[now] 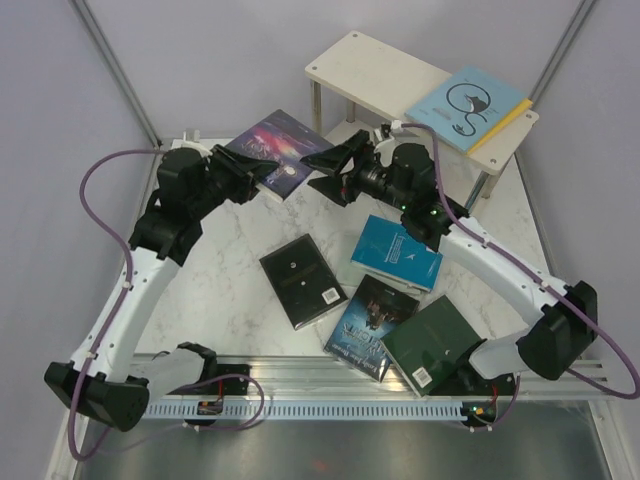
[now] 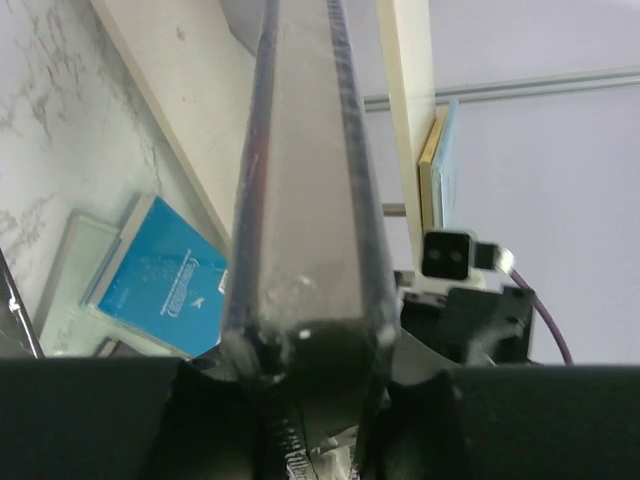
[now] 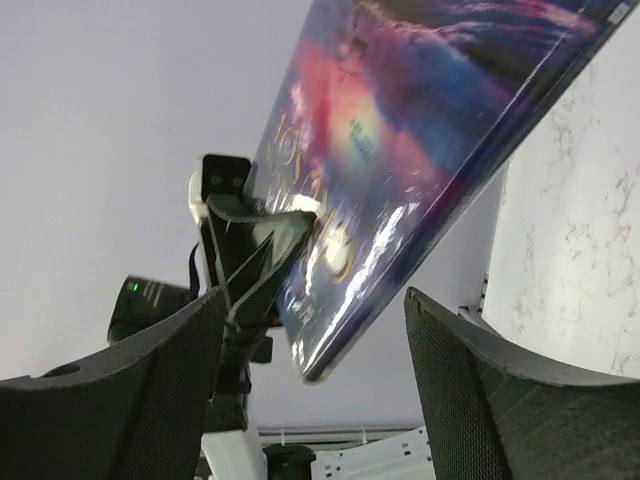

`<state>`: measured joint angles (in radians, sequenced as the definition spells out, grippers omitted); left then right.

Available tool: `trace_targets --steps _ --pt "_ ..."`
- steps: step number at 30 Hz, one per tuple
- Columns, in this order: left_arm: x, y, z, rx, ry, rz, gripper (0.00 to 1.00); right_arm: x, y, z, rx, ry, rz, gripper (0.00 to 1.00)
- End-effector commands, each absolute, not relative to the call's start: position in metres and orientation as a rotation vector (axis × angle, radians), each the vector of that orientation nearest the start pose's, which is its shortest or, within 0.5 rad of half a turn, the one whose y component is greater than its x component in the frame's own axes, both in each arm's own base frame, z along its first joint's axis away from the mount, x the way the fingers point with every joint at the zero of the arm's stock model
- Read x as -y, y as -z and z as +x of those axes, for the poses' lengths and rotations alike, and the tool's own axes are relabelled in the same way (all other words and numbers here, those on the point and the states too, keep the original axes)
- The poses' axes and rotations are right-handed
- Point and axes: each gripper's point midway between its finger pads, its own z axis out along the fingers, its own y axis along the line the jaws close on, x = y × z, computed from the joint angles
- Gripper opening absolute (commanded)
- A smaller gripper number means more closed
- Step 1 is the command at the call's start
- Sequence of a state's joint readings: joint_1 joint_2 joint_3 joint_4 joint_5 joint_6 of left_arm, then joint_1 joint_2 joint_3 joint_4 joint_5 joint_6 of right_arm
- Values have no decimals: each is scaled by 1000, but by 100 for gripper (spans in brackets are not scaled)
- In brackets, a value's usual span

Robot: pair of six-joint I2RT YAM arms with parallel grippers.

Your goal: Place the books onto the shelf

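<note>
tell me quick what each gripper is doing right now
Left gripper: closed on the purple galaxy book.
Right gripper: open, jaws either side of that book's edge.

A white marble-patterned tabletop [image 1: 228, 300] carried everything. Along its near edge ran an aluminium rail [image 1: 285, 364], and just in front of that a slotted grey strip [image 1: 350, 410]. Pale grey walls [image 1: 200, 60] closed the back, with slanted metal poles at the far-left [image 1: 115, 60] and far-right [image 1: 562, 45] corners.

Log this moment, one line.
left end effector: shut on galaxy book; right end effector: open, straddling its edge; shelf: light-blue book over yellow book; table: black, cyan, navy, green books
</note>
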<state>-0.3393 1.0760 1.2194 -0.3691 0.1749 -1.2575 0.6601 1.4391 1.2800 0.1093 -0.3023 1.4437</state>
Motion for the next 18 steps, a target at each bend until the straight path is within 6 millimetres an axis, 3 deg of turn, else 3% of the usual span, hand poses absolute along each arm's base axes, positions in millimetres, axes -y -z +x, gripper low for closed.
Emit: trace_targets --steps 1,2,4,5,6,8,14,15,16,17,18 --pt "177 -437 328 -1711 1231 -548 2 -333 -446 292 -1756 -1769 310 77" --pt "179 -436 340 -1721 1229 -542 2 -326 -451 288 -1751 -1753 299 77" --pt "185 -478 349 -1648 1301 -435 2 -314 -465 281 -1723 -1710 247 77" --pt "186 -469 359 -1670 1291 -451 2 -310 -465 277 -1734 -1691 240 77" --pt "191 -495 359 -1613 1341 -383 2 -306 -471 274 -1724 -1680 228 78" --pt "199 -516 371 -1575 1388 -327 2 -294 -479 265 -1707 -1643 188 78" --pt "218 -573 398 -1428 1544 -213 2 -264 -485 250 -1698 -1536 179 79" --pt "226 -563 420 -1443 1579 -231 2 -261 -486 249 -1695 -1526 180 79" --pt "231 -566 426 -1431 1601 -222 2 -256 -485 247 -1698 -1512 188 80" --pt "232 -581 426 -1397 1624 -197 2 -251 -484 250 -1696 -1494 201 80" --pt "241 -562 453 -1428 1658 -231 2 -248 -485 249 -1694 -1486 202 80"
